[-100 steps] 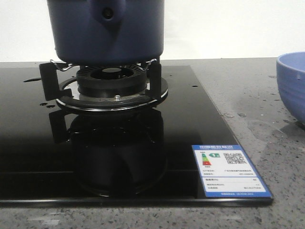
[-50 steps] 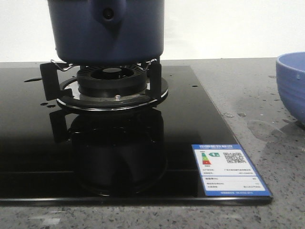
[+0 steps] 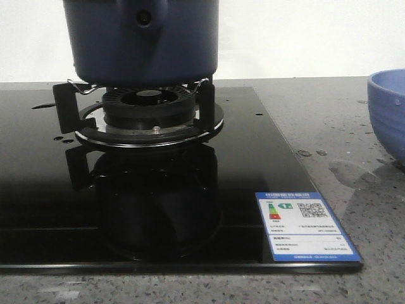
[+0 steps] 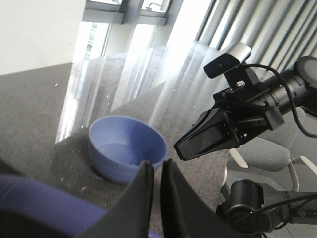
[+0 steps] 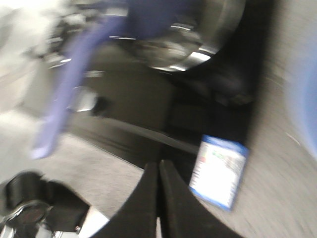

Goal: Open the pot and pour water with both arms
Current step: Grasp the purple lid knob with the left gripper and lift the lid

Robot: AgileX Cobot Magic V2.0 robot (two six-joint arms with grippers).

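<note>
One pot is sitting on the burner support. One burner is showing on one black glass cooktop. One periwinkle bowl is standing on the grey counter, right of the cooktop; the left wrist view is showing the same single bowl. One energy label is lying on the cooktop's near right corner, and the right wrist view is showing that one label too. Two grippers are appearing in all: the left gripper in its own wrist view, and the right gripper in its own, with the right one also appearing in the left wrist view.
</note>
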